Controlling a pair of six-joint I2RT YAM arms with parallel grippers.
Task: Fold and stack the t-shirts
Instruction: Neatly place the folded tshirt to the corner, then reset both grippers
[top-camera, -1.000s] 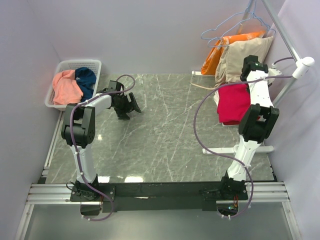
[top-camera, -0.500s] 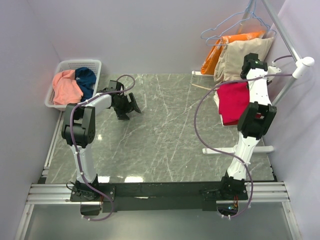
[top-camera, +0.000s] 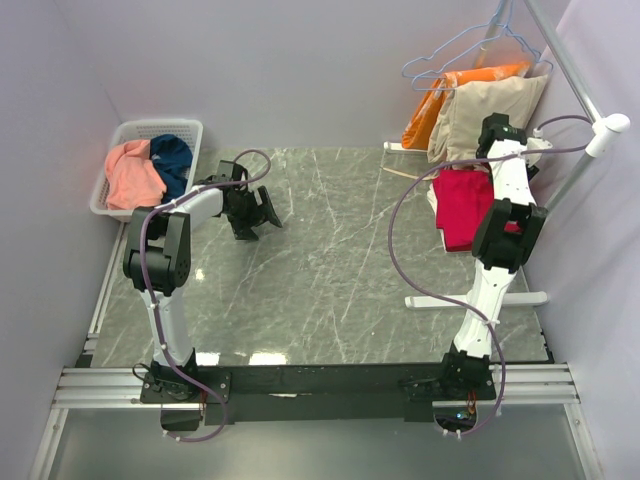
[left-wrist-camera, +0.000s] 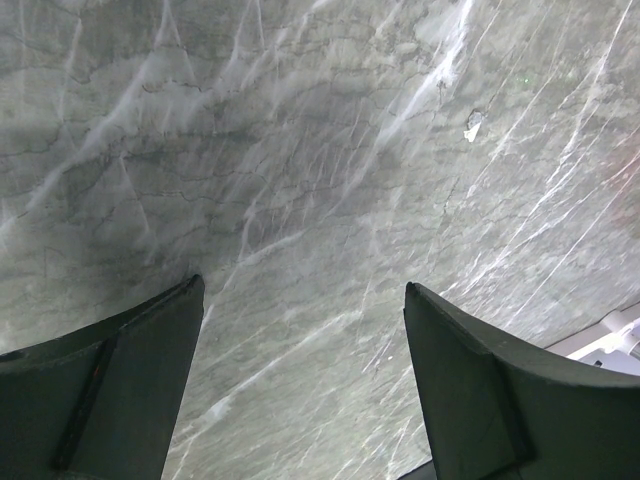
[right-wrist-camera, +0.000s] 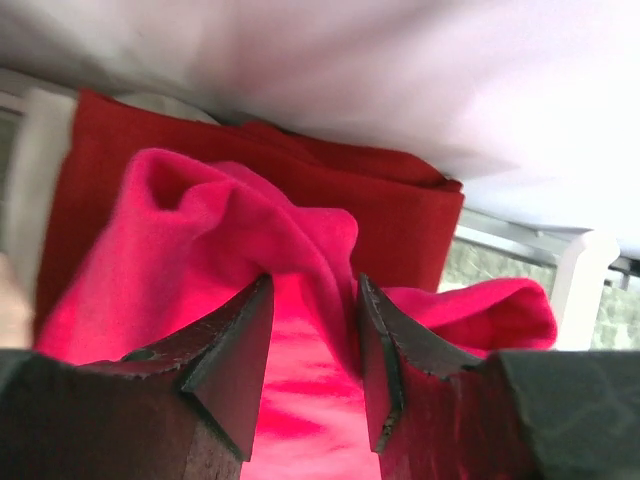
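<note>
right gripper (right-wrist-camera: 310, 300) is down on the crimson-red t-shirt (right-wrist-camera: 200, 230) at the far right of the table (top-camera: 330, 250), under the hanging beige garment (top-camera: 490, 115) and orange garment (top-camera: 440, 100). jaws partly apart with a ridge of crimson cloth bunched between them and touching both fingers; can't tell if it is gripped or let go. step looks like setting this shirt on the stack. to do it well: open fully, lift straight up so the ridge isn't dragged, then flatten the hump, and keep the edges lined up with the darker red t-shirt (right-wrist-camera: 400, 215) underneath. left gripper (left-wrist-camera: 303, 290) is spread wide, holding nothing, over bare marble at the left. salmon-pink t-shirt (top-camera: 132, 175) and teal-blue t-shirt (top-camera: 172, 160) lie crumpled in the white basket (top-camera: 110, 205) at the far left, unfolded, so roughly half the job is left. right wrist view shows the darker red shirt lying flat below the crimson one and the cloth at the jaws; the top view mostly hides the cloth at the jaws behind the gripper. only the top view shows the basket, the hangers and where each arm is.
</note>
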